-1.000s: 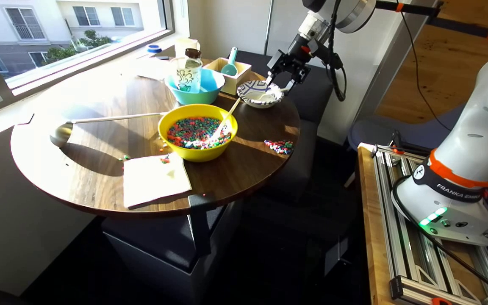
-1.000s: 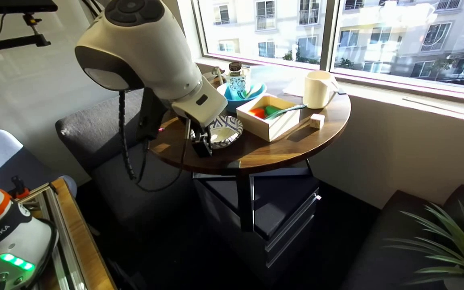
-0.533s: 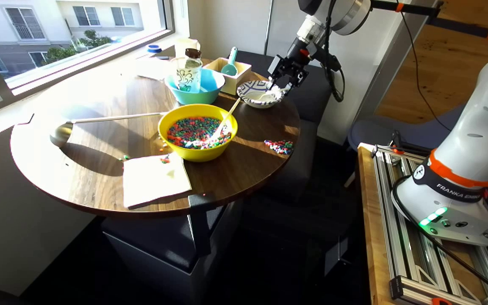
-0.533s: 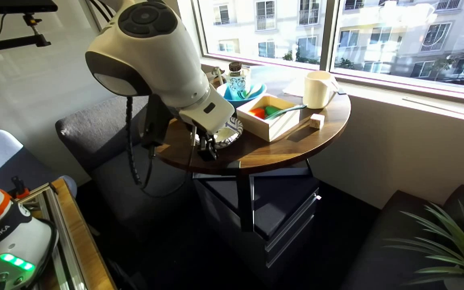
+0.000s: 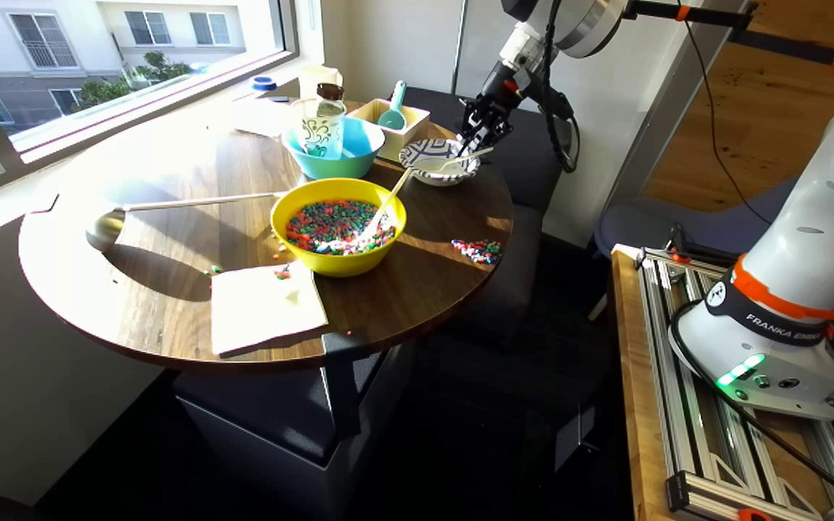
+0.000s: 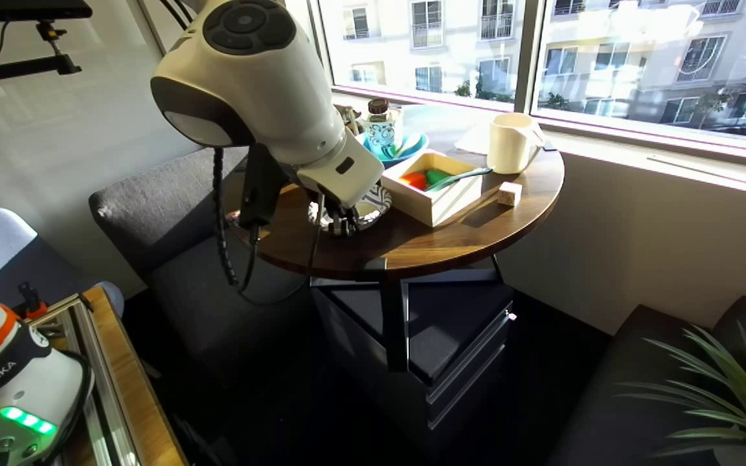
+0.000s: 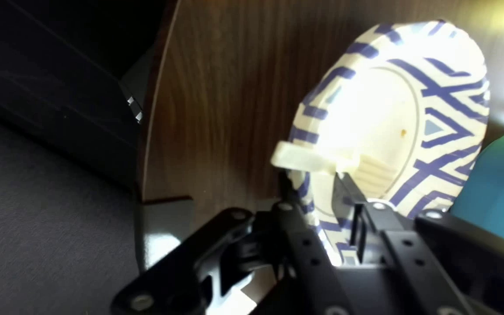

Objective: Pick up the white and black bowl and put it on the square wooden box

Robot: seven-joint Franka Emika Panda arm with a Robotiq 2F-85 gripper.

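Observation:
The white and black bowl stands on the table near its edge, its dark pattern looking bluish in the wrist view. A pale utensil lies across its rim. My gripper straddles the near rim, one finger outside the wall and one inside. Its jaws are partly closed, with a gap still showing between them; whether both fingers touch the wall is unclear. In an exterior view the arm hides part of the bowl. Beside the bowl is the square wooden box, holding red and green things and a teal scoop.
A blue bowl with a bottle stands behind the box. The yellow bowl of coloured beads, with a spoon, is close by. A mug and a small cube lie past the box. Loose beads are near the table edge.
The jaws have narrowed considerably around the bowl's rim. In an exterior view the gripper has moved a little leftward, and the bowl has shifted slightly left on the table.

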